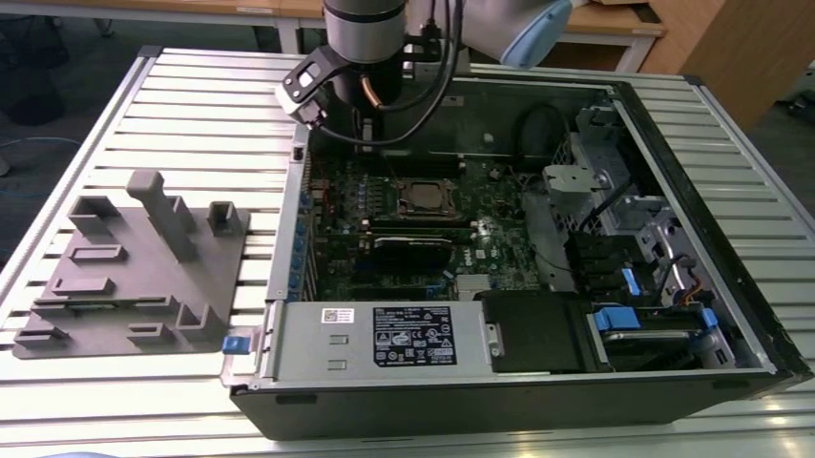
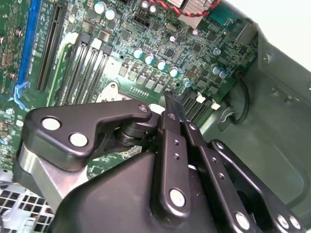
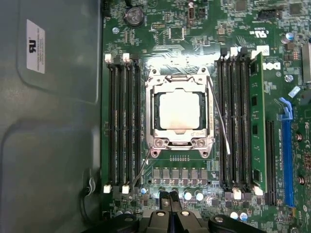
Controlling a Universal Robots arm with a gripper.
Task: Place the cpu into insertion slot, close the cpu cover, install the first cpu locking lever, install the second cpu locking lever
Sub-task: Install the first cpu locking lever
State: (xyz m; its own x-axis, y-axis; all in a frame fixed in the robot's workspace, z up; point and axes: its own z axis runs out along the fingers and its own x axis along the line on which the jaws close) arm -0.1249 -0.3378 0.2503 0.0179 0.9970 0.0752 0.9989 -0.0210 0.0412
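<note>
The cpu (image 3: 179,110), a dull silver square, lies in the insertion slot (image 3: 156,112) on the green board. The cpu cover (image 3: 178,83), a silvery frame, lies flat around it. Two thin wire locking levers stand out from the socket, one (image 3: 221,121) on one side and one (image 3: 141,170) on the other. My gripper (image 3: 170,195) is shut with nothing between its black fingers and hangs over the board beside the socket, apart from it. In the exterior view the gripper (image 1: 365,134) is behind the slot (image 1: 429,197), near the case's back wall. The second wrist view has the shut gripper (image 2: 173,99) above the board.
Black memory slots (image 3: 121,121) flank the socket, with a green memory card (image 3: 257,121) and a blue slot (image 3: 286,155) further off. The open case (image 1: 713,191) holds drive bays and cables at the exterior view's right. A grey fixture (image 1: 128,267) sits on the slatted table.
</note>
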